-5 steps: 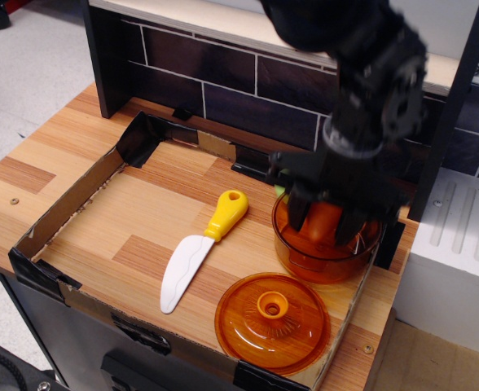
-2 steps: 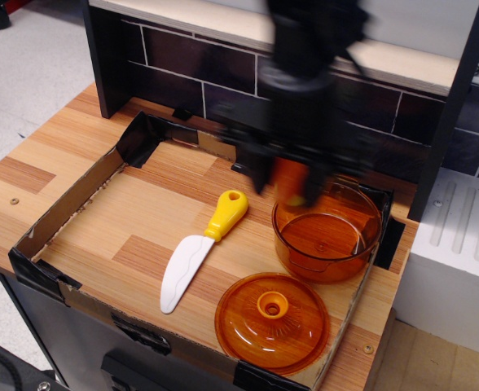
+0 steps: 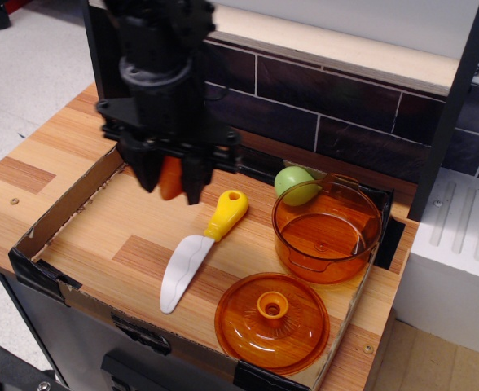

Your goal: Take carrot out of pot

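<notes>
My jaws are clenched on the carrot [image 3: 170,177], one dark finger on each side of it, and my gripper [image 3: 171,181] hangs above the left half of the counter [image 3: 134,228]. The carrot's long axis runs close to vertical between the fingers; only its lower orange part shows below my wrist, and I cannot tell from here which end is the tapered one. It is clear of the wood beneath it and well apart from the pot [image 3: 327,232].

The pot sits at the right side of the counter, upright and open, see-through orange, with nothing visible inside it. A round light-green fruit [image 3: 295,184] rests just behind its left rim, touching or nearly touching the wall. The flat orange lid [image 3: 272,321] with its knob lies in front of the pot, near the front edge.

Between my gripper and the pot lies a toy knife [image 3: 200,248], yellow handle pointing up and to the right, white blade pointing down and to the left. A low cardboard border [image 3: 64,204] with black tape at its corners frames the working area, and a dark tiled wall [image 3: 345,106] stands behind.
</notes>
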Motion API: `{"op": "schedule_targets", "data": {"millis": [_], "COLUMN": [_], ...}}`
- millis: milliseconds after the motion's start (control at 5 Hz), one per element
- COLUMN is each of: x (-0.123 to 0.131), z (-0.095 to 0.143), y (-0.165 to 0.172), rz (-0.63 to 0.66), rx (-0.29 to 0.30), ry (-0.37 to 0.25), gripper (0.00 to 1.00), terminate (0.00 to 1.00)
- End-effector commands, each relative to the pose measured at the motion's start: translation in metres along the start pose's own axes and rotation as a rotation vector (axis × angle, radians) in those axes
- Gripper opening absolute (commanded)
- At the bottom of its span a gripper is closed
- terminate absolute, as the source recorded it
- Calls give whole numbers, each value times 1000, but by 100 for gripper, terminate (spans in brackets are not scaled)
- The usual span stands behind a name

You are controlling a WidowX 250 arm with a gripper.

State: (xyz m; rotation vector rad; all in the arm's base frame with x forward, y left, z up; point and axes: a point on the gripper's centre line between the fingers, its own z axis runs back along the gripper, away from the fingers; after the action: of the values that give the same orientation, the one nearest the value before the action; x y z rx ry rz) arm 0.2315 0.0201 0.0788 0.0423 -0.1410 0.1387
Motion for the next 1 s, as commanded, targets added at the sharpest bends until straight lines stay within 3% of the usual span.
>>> {"op": "schedule_targets", "data": {"millis": [0,200,600,800], "x": [18,24,26,31], "z": [-22,-45,-57,-54], "y": [24,30,37,41], "rz": [19,33,73,124], "rx": [75,136,169,141], "ry": [-50,-46,-25,-9], "gripper": [0,0,0,100], "terminate": [0,0,0,0]}}
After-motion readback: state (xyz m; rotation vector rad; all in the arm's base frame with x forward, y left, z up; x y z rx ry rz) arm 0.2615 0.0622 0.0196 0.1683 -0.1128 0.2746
